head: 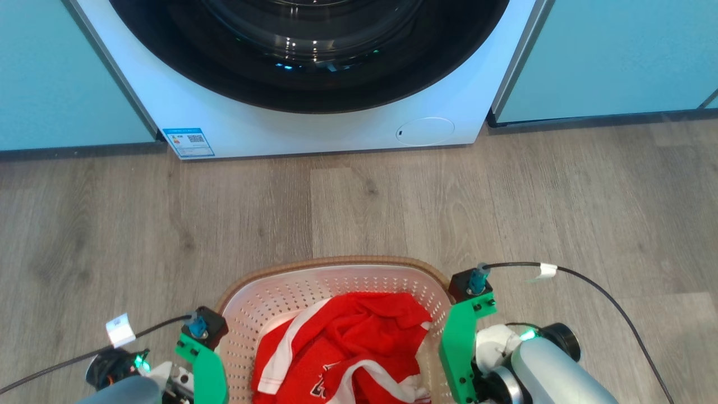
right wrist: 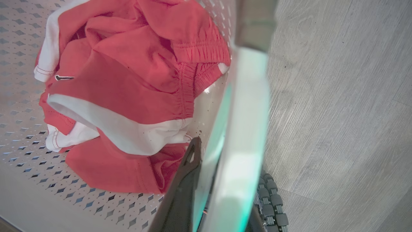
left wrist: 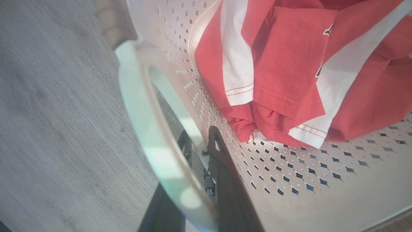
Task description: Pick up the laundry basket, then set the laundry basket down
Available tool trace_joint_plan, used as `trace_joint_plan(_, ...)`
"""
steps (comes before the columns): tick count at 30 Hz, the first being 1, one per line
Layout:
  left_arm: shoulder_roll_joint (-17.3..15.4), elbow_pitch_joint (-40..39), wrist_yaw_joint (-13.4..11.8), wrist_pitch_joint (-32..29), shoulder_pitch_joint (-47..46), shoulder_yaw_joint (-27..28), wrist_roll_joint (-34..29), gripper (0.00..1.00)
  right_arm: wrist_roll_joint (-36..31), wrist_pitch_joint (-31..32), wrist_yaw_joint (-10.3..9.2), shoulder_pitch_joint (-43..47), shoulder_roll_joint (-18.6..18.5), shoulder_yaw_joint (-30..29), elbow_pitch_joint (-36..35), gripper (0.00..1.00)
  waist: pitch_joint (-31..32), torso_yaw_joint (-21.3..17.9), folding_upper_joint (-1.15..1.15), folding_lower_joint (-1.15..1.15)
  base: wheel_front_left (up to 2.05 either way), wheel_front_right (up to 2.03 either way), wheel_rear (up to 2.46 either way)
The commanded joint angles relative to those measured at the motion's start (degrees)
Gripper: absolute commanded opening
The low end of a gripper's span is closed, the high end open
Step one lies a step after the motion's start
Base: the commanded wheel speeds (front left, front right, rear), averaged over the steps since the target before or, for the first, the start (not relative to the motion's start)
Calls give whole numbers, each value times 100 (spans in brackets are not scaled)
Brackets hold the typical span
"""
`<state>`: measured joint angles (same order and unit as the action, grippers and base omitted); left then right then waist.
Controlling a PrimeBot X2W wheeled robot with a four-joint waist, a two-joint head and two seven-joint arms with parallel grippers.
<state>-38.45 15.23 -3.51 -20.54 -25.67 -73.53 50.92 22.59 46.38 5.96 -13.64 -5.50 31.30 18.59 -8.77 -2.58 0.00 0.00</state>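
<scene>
White laundry basket between left end effector and right end effector, each clamped on a handle

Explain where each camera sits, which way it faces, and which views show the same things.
Head view: high on the robot, facing forward and down at the washing machine, wooden floor and laundry basket; the green wrist brackets show, and the right forearm.
Left wrist view: along the left fingers, which straddle the basket's white handle.
Right wrist view: along the right fingers, straddling the other handle.
Shared: all show the red and white garment in the basket.
</scene>
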Motion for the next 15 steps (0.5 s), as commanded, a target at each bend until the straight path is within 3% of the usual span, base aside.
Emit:
trace_joint_plan(1, -40, -254, 113, 25, -148, 46, -208, 0, -24, -62, 153, -219, 262, 287, -388, 0, 0, -1, 0, 0, 0, 0, 0)
trace_joint_plan(15, -51, -277, 106, 23, -160, 44, -205, 0, -64, -69, 153, -231, 262, 277, -391, 0, -51, 5, 0, 0, 0, 0, 0)
